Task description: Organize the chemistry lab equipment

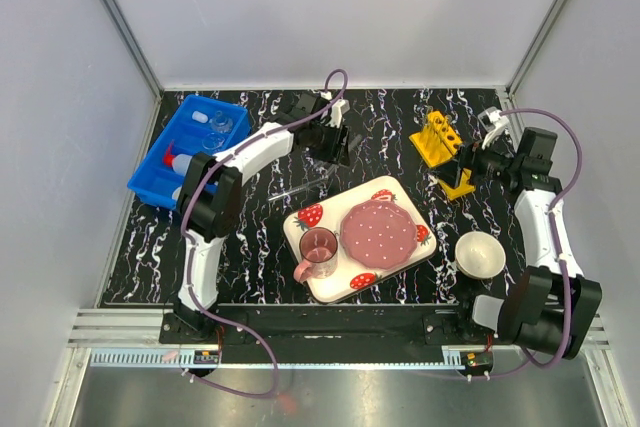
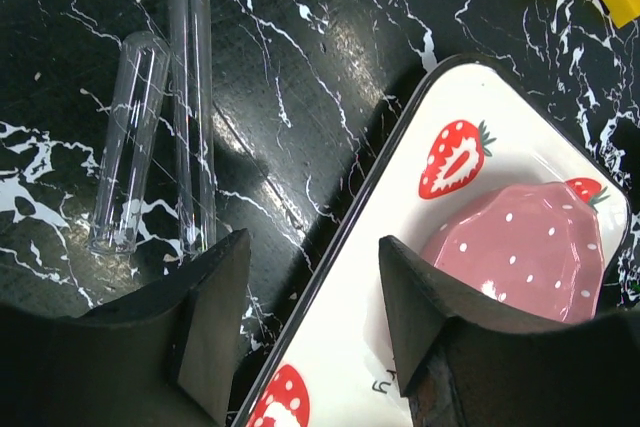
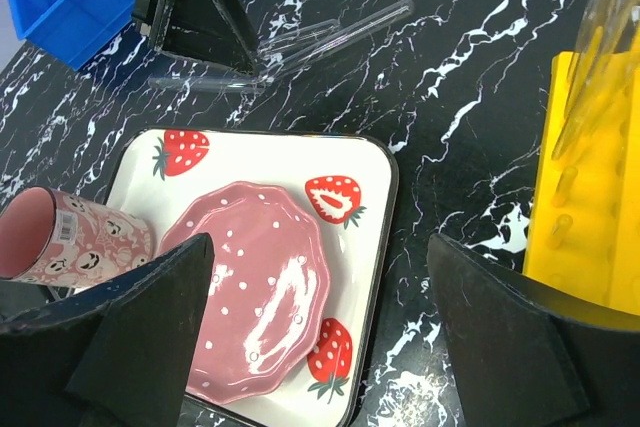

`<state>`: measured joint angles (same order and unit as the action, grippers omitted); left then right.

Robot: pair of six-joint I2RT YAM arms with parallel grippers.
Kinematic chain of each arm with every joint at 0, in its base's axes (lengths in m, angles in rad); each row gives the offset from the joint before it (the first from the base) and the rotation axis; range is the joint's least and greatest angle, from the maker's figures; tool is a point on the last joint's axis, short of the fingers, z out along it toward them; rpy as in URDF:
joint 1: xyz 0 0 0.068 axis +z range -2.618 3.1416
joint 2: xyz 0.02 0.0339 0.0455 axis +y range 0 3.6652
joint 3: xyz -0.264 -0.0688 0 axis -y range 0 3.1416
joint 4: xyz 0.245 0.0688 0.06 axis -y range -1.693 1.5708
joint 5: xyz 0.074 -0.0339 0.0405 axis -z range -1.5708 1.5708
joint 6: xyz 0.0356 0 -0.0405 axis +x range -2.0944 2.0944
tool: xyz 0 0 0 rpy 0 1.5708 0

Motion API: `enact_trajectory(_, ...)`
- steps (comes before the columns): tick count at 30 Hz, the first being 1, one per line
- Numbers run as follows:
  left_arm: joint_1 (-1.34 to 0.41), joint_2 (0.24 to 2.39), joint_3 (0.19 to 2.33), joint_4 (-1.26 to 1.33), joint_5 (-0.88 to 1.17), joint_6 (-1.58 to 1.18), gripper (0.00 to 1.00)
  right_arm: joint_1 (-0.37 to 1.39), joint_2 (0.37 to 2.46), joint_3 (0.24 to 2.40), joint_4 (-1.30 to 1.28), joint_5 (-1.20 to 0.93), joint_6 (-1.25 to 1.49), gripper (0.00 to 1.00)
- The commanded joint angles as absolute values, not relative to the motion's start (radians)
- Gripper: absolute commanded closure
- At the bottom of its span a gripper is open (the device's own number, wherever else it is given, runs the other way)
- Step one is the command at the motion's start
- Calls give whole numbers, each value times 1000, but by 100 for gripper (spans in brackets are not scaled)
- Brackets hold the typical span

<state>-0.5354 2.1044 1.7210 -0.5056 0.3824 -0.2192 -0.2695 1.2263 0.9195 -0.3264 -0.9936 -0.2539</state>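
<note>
Progress partial: small clear glassware [image 1: 216, 127] and white red-spouted squeeze bottle [image 1: 185, 163] in blue bin [image 1: 150, 182]; thin clear glass tubes [image 2: 190, 97] loose on black marbled table [image 1: 390, 117] beside left gripper [image 2: 312, 242]; yellow holed rack [image 1: 437, 135] near right gripper [image 3: 320, 247]; both jaws apart, empty.

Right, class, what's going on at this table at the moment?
Two robot arms are tidying lab gear. The left gripper, open, is down beside loose glass tubes lying on the table by the tray. The right gripper, open and empty, hovers by the yellow rack, which holds a tube. Other pieces already sit in the blue bin.
</note>
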Motion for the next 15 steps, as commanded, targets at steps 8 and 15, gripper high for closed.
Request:
enact_trajectory(8,-531,2094,1802,-514,362,-245,43,-359,1250,930,-245,-1055,-131,7)
enact_trajectory(15,-531,2066,1816,-523,328,-238,40,-460,1236,908,-183,-979,-46,6)
